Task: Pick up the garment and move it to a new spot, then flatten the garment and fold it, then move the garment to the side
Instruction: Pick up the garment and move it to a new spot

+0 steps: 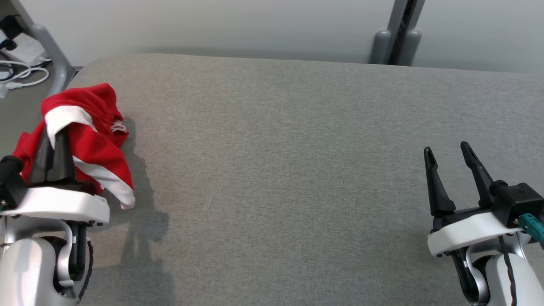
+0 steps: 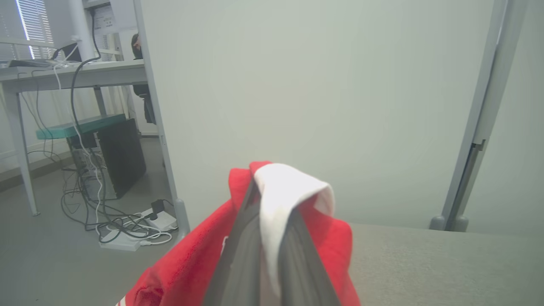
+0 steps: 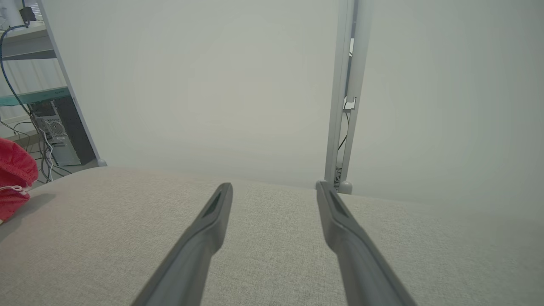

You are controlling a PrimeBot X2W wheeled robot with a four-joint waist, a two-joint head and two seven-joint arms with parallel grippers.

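Now the red garment with white bands point(image 1: 95, 142) sits bunched at the far left end of the grey fabric-covered table point(image 1: 276, 170), close to that table's rounded corner. The left gripper point(image 1: 54, 138) has its two dark fingers pressed together on the cloth. One white band folds over the fingertips, and red folds drape down either side. In the left wrist view the left gripper point(image 2: 272, 199) shows the same grip: its fingers point(image 2: 238, 255) rise side by side with a strip of white fabric pinched between them, and the garment point(image 2: 191, 263) spreads red to the left and right. A tail of the garment hangs toward the table surface in the head view and casts a shadow just beside it. Whether that tail touches the table cannot be told.

The right gripper point(image 1: 445, 148) is well apart from the garment, over the right end of the table. Its fingers are spread wide and hold nothing. The right wrist view shows the right gripper point(image 3: 273, 187) with bare tabletop point(image 3: 272, 238) between the parted fingers, and an edge of the garment point(image 3: 15, 178) at the far left.

Behind the table stands a pale partition wall point(image 1: 233, 25) with a grey upright post point(image 1: 397, 38). Left of it, white cables point(image 1: 21, 76) lie on the floor. The left wrist view also shows a black computer tower point(image 2: 121, 157) under a grey desk point(image 2: 72, 74).
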